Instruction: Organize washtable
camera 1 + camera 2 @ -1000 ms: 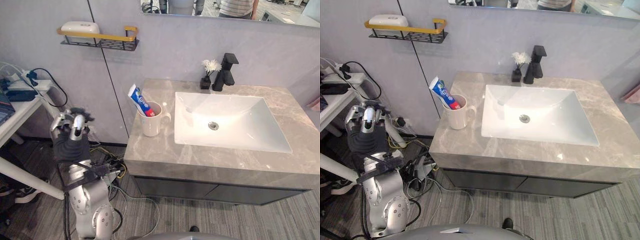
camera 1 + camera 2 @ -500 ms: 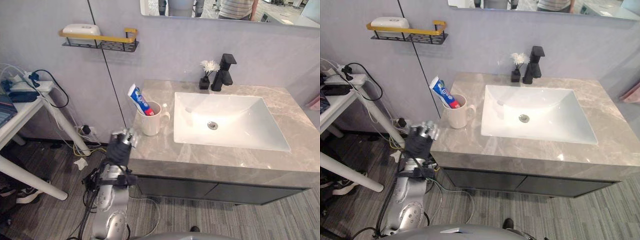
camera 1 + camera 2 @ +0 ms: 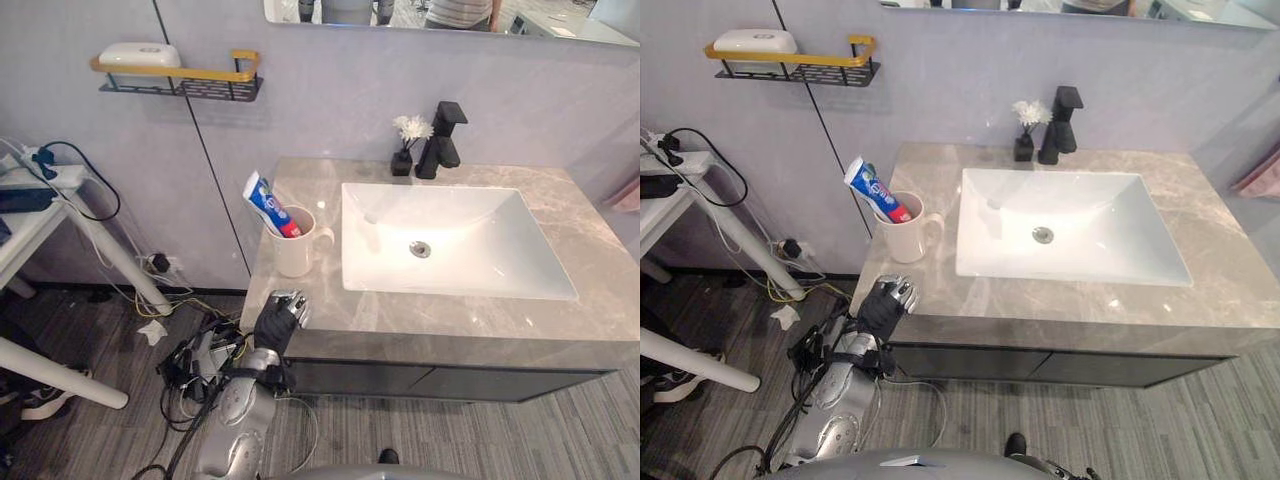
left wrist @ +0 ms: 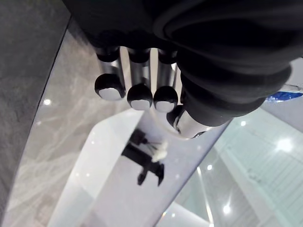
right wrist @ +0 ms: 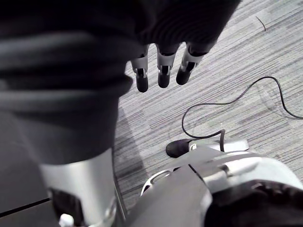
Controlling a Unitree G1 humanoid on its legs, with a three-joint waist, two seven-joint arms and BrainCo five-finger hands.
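Your left hand (image 3: 281,318) has its fingers (image 4: 140,97) curled in side by side with nothing between them. It sits at the front left edge of the marble countertop (image 3: 335,305), near the white mug (image 3: 297,250). That mug stands upright just left of the sink basin (image 3: 470,250) with the toothpaste tube (image 3: 268,203) leaning out of it to the left, while a black faucet (image 3: 443,140) and a small flower vase (image 3: 404,150) stand behind the basin. Your right hand (image 5: 162,66) hangs over the grey floor, its fingers relaxed and nearly straight.
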